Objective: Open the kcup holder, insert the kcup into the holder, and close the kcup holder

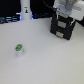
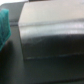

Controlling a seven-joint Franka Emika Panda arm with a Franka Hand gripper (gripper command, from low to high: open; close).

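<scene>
Exterior view: the white arm comes down from the upper right of the frame, wrist pointed roughly straight down, its gripper (image 1: 63, 19) sitting right over the top of the kcup holder (image 1: 63, 29). The holder is a black boxy unit in the upper right of the frame, standing on the white table (image 1: 45, 60), two stacked drawer fronts faintly visible on its face. Both fronts look flush, probably closed, but the picture is too blurry to be sure. The gripper's dark fingers seem to straddle or touch the holder's upper edge; whether they are spread or pinched cannot be told at this resolution.

The kcup (image 1: 19, 49) sits on the table at left of centre in the frame, green top up, well apart from the holder and from the arm. Nothing touches it.

A tall white bottle-shaped object (image 1: 25, 11) stands at the upper left, against the dark background strip.

Wrist view: very blurred. A dark glossy boxy surface, the kcup holder (image 2: 50, 30), fills most of the frame, with a lighter reflective top face and a darker front face below it. A teal patch (image 2: 4, 27) shows at the left edge: the pad of one fingertip. No other fingertip can be made out here.
</scene>
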